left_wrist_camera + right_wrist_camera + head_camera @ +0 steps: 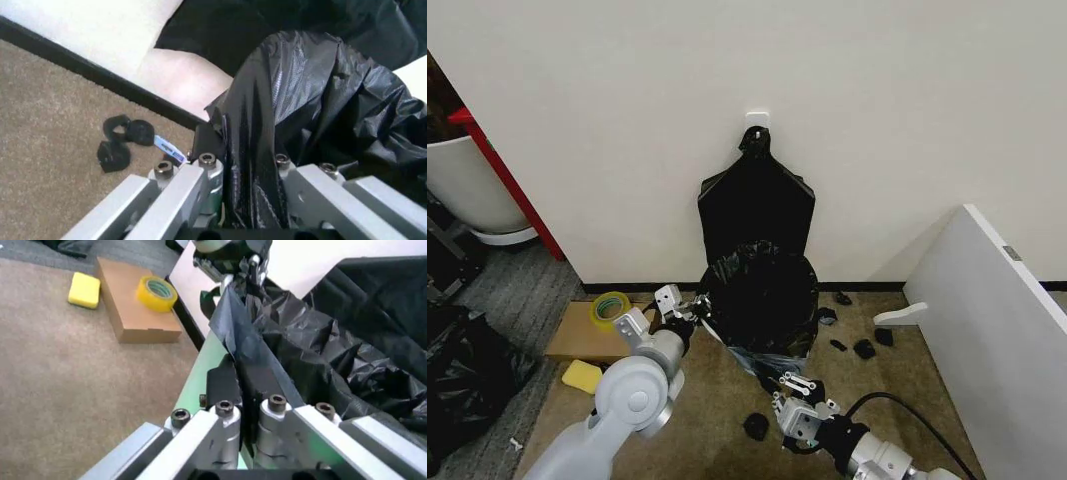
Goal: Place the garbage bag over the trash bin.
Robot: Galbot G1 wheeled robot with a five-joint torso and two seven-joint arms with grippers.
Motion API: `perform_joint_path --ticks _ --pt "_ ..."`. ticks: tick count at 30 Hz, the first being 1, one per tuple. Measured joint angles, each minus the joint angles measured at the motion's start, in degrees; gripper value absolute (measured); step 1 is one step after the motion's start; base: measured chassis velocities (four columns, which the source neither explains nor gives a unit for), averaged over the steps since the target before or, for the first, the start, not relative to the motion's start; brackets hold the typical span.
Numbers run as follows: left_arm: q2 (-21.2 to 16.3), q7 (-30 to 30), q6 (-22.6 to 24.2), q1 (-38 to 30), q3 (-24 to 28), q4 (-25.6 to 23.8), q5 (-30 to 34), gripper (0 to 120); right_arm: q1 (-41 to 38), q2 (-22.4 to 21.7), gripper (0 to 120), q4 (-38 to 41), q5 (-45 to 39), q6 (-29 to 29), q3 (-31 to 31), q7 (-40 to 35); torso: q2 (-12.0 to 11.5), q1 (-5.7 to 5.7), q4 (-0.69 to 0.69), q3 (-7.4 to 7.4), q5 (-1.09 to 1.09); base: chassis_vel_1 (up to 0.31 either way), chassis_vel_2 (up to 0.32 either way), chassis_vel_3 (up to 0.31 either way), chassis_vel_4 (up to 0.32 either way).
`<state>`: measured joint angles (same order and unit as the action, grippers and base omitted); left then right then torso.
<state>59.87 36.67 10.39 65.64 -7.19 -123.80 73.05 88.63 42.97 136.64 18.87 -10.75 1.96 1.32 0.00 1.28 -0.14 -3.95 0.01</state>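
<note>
The trash bin (772,355) stands on the floor against the wall, with the garbage bag (760,295) over its top, and a flat bundle of bags (755,205) hangs on the wall right behind it. The left pincer (689,310) is at the bag's left edge and the right pincer (789,388) at its front. A cardboard box (587,335) lies to the left, with a tape roll (610,309) on it and a sponge (583,376) in front of it.

You had the garbage bag (762,290), thin glossy crinkled black plastic, draped loosely over the trash bin (200,367), billowing across its mouth and down its sides. It sat on the carpet against the white wall. One stretched fold ran taut along the near side. The bin's pale green-tinted wall showed below the bag's edge.
</note>
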Motion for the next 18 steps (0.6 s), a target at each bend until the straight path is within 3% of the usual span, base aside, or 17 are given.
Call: perform_joint_path --ticks 12,18 --pt "0.65 0.75 0.08 -0.18 0.25 -0.51 0.89 4 -1.93 2.34 0 -3.60 -0.38 2.39 -3.44 4.07 0.00 0.00 0.00 0.00 -0.01 0.000 0.000 0.000 0.000" --pt "0.99 2.22 0.33 -0.25 0.65 -1.30 2.06 4 -4.77 8.22 0 -10.12 1.21 2.39 -6.98 3.76 0.00 0.00 0.00 0.00 -0.01 0.000 0.000 0.000 0.000"
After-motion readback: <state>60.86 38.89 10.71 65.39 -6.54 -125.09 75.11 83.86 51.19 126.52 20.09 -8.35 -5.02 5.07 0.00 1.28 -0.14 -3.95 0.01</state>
